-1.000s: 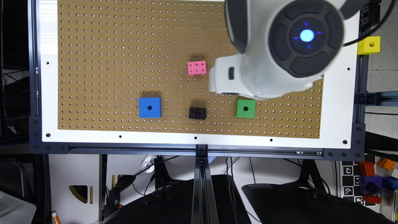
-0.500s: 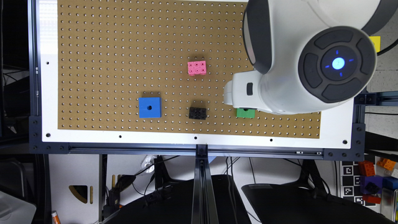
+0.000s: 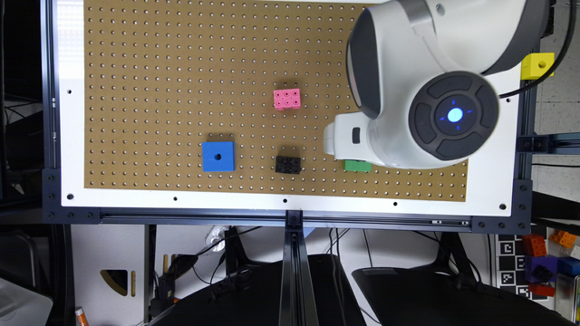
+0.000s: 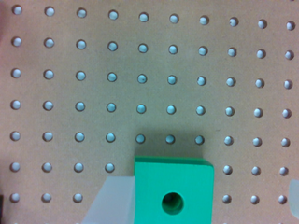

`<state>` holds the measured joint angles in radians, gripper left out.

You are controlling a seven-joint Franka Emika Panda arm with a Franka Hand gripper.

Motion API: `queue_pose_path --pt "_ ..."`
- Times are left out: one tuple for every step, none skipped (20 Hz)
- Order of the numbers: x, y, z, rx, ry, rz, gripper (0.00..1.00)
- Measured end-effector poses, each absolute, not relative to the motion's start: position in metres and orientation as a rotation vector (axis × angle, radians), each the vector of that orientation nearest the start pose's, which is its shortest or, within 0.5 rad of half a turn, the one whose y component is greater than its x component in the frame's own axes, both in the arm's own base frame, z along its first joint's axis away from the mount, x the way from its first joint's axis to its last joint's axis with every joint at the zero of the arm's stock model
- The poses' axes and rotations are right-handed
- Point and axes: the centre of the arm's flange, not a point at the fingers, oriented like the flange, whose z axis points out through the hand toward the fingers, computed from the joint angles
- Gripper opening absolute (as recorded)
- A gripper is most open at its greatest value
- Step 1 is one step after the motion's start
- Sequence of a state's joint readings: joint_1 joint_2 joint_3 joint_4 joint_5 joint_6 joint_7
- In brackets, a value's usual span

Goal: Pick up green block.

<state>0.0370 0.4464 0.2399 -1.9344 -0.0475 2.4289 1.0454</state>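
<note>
The green block is a bright green square with a round hole in its top, lying flat on the brown pegboard. My gripper is open just above it. One pale finger stands close against one side of the block, and the other finger is well off its opposite side. In the exterior view only a strip of the green block shows under the white arm, near the board's front edge. The white gripper part hangs directly over it.
On the pegboard a black brick lies to the exterior view's left of the green block, a blue square block further left, and a pink brick behind them. A yellow cube sits off the board at the right.
The arm has swung toward the board's front edge and come over the green block, which was fully visible a second ago and now shows as a strip.
</note>
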Motion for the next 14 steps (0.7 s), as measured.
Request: queue_pose_path --pt "0.607 0.165 0.264 -2.832 1.130 -0.006 1.00" --pt "0.607 0.164 0.261 -2.834 1.131 0.000 1.00" --pt "0.607 0.164 0.256 -2.835 1.133 0.006 1.00" --pt "0.608 0.163 0.251 -2.835 1.134 0.009 1.00" --pt "0.608 0.163 0.247 -2.835 1.135 0.010 1.00" --pt "0.608 0.163 0.244 -2.835 1.136 0.011 1.00" --pt "0.609 0.162 0.244 -2.835 1.137 0.011 1.00" --pt "0.610 0.160 0.244 -2.835 1.140 0.009 1.00" --pt "0.611 0.159 0.244 -2.835 1.143 0.005 1.00" --pt "0.612 0.157 0.244 -2.835 1.145 0.002 1.00" --pt "0.613 0.156 0.244 -2.836 1.147 -0.001 1.00" --pt "0.613 0.154 0.244 -2.837 1.148 -0.004 1.00" --pt "0.614 0.153 0.244 -2.837 1.150 -0.006 1.00" --pt "0.614 0.152 0.244 -2.838 1.152 -0.008 1.00"
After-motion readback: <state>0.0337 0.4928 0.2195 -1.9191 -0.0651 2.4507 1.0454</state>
